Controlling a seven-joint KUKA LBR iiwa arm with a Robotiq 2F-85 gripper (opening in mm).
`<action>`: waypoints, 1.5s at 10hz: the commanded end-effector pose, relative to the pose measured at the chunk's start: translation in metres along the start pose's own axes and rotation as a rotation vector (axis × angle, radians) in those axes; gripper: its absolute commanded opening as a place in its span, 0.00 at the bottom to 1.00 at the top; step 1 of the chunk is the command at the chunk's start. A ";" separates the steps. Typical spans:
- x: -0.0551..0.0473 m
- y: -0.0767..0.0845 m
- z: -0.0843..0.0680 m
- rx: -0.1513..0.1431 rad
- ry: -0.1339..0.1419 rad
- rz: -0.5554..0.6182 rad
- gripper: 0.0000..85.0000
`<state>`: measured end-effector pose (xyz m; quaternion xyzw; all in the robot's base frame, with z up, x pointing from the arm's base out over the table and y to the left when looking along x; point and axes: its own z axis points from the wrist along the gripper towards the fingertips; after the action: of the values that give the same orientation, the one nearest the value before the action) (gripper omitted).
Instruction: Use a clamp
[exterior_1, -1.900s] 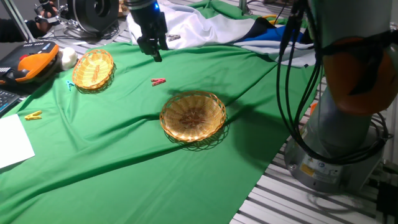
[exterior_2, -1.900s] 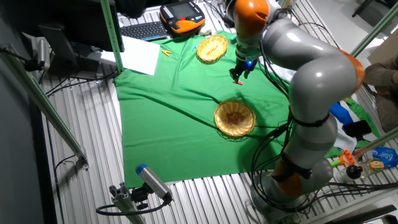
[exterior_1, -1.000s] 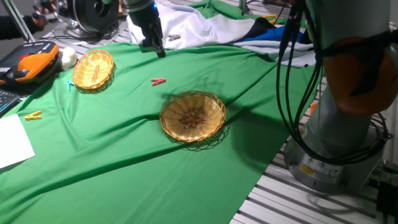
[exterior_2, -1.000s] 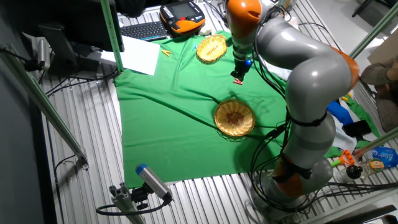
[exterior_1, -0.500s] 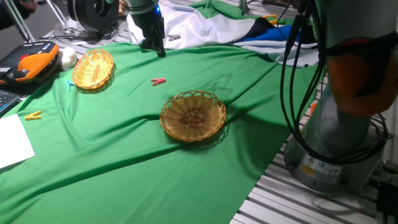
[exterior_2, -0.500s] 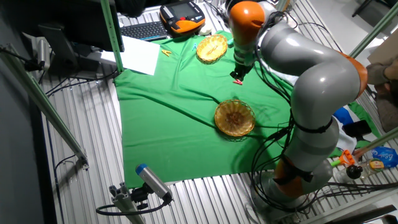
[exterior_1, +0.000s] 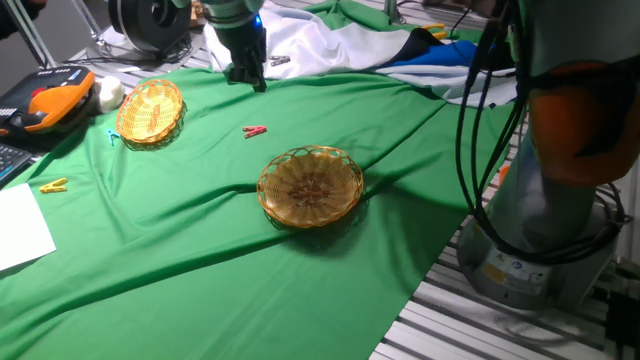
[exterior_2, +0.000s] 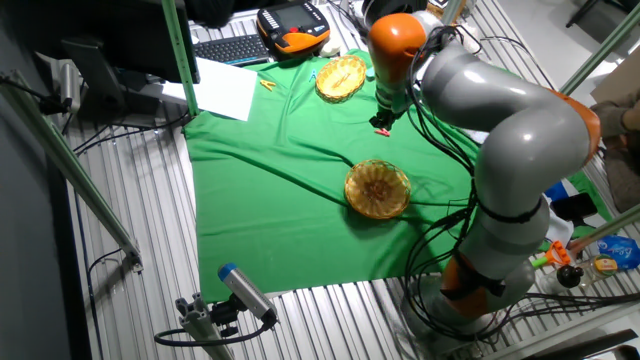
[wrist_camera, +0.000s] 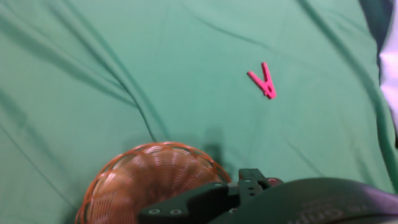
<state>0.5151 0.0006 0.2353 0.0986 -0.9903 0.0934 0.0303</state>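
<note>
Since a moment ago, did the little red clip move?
No. The red clip lies on the green cloth between the two baskets, as before.

The bench is covered by a matt green cloth, creased into soft folds. Both baskets are woven wicker with a rough, ribbed weave: the near basket and the far basket. The clamp looks like smooth red plastic. The arm has glossy grey and orange shells. The tool is dark with a matt finish. A white paper sheet lies flat and matt. The table top is ribbed, bare metal.
</note>
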 end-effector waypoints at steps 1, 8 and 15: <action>-0.009 -0.001 0.005 -0.007 0.011 -0.006 0.00; -0.087 -0.022 0.079 0.003 -0.057 -0.094 0.00; -0.102 -0.043 0.127 -0.041 -0.087 -0.172 0.00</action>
<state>0.6183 -0.0470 0.1088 0.1876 -0.9800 0.0657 -0.0035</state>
